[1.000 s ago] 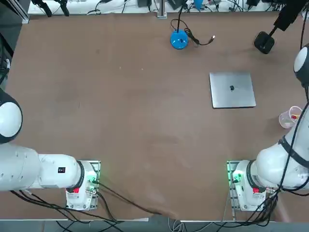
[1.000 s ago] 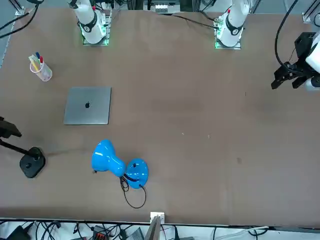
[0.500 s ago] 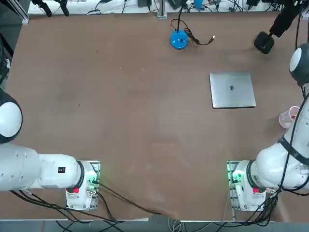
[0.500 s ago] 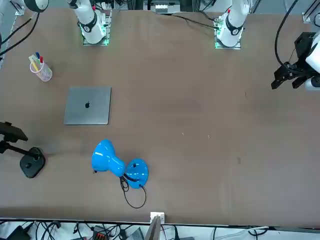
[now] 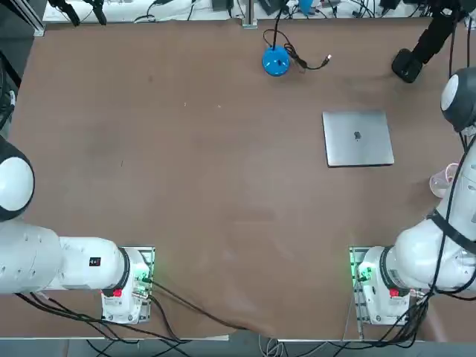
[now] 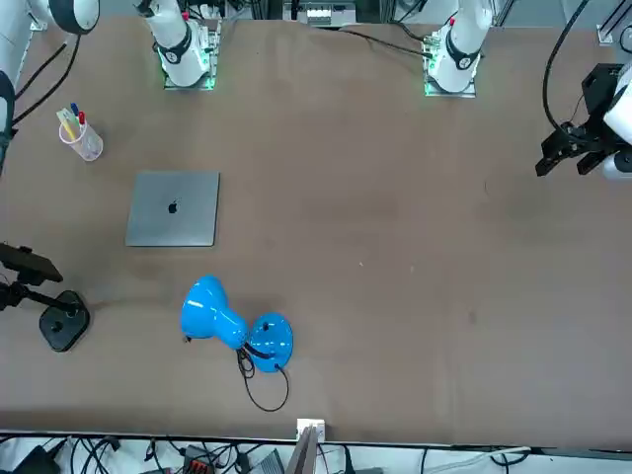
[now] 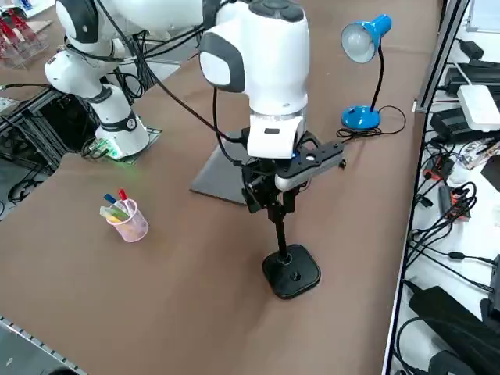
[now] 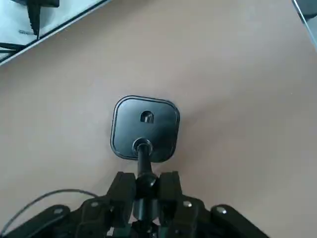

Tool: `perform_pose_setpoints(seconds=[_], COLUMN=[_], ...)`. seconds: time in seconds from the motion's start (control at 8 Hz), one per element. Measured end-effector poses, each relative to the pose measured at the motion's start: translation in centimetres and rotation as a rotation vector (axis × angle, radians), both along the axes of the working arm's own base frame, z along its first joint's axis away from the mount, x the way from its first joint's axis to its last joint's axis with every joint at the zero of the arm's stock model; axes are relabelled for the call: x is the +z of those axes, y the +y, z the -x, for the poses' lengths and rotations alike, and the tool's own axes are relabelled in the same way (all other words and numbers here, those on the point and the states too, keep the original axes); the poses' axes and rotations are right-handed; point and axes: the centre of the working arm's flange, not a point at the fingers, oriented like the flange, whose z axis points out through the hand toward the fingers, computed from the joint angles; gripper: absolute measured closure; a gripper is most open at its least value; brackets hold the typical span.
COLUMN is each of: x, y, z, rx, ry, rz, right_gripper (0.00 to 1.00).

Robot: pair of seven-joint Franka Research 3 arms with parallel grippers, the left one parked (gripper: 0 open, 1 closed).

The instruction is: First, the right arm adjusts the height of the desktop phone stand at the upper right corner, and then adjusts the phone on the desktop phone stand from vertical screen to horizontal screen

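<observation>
**Stand pole clamped at the table's far right corner**

The desktop phone stand is set near the far right corner of the table, its dark base flat on the brown surface and its thin pole rising upright. The right gripper is positioned directly above the base, and its two fingers are seen closed against the upper part of the pole, one on each side, with the pole held between them. The right arm is extended over that corner, with its wrist pointed straight down. The gripper's own camera is carried on its mount, lying roughly level just beside the wrist; the phone cannot be made out.

A clear cup is stood well apart from the stand, toward the robot's side, and a few coloured pens, red and blue among them, are held upright in it. A grey laptop is laid shut between the cup and the stand. A blue desk lamp is placed further along the far edge.
</observation>
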Motion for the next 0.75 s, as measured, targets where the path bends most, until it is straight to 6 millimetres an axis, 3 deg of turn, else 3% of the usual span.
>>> perform_pose_setpoints(seconds=[0.75], x=[-0.97], y=[-0.27], z=[-0.37], rx=[0.004], ry=[-0.021], rz=[0.017], right_gripper=[0.68])
